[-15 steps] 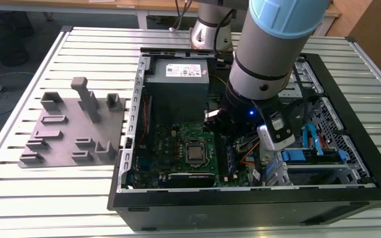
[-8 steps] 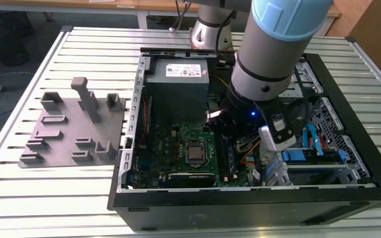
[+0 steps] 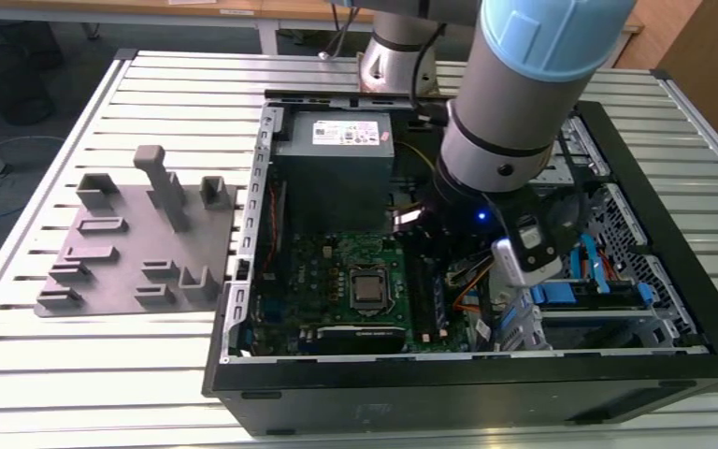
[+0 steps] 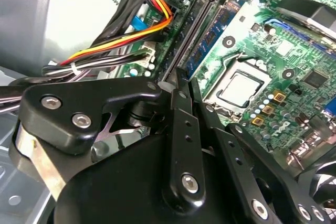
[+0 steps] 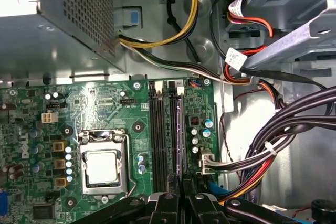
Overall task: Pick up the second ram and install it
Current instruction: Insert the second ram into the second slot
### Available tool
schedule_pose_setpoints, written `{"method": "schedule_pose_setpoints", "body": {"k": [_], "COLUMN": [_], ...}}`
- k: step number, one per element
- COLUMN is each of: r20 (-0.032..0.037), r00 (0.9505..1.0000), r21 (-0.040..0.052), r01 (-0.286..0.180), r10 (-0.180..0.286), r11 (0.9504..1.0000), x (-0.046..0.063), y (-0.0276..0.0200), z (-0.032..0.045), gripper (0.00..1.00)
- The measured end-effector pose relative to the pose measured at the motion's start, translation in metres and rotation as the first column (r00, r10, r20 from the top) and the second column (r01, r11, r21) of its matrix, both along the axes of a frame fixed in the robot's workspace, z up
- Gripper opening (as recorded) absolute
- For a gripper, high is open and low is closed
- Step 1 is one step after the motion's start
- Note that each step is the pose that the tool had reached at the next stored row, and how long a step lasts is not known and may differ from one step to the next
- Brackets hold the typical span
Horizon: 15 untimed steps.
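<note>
Gripper (image 5: 181, 184): narrow. The fingers (image 5: 165, 205) are drawn close on a thin dark edge, which I take to be the second ram.
Second ram (image 5: 180, 129): in the first wrist view it stands on edge, running away from the fingertips along the slot farthest from the processor (image 5: 102, 166).
Seating: I cannot tell whether the stick is pressed fully home or only resting in the slot.
Other memory stick (image 4: 214, 31): upright in a slot just beside, on the processor side.
Arm (image 3: 509, 122): reaches down into the open computer case (image 3: 459, 393), over the right part of the board.
Grey holder (image 3: 135, 243): on the table (image 3: 85, 374), at the exterior view's left of the case, well apart from the gripper.
Progress: the pick-up looks done and the stick is lined up with its slot. The final press and the release look to be what is left.
</note>
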<state>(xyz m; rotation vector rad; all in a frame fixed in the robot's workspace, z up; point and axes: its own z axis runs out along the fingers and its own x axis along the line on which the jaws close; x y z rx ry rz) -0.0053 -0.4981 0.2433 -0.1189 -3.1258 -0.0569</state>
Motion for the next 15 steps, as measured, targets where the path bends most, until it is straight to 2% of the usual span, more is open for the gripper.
{"method": "schedule_pose_setpoints", "body": {"k": [15], "r20": [0.0], "r00": [1.0], "r21": [0.0001], "r01": [0.004], "r10": [-0.004], "r11": [1.0], "x": [0.01], "y": [0.0021], "z": [-0.0062], "gripper": [0.14]}}
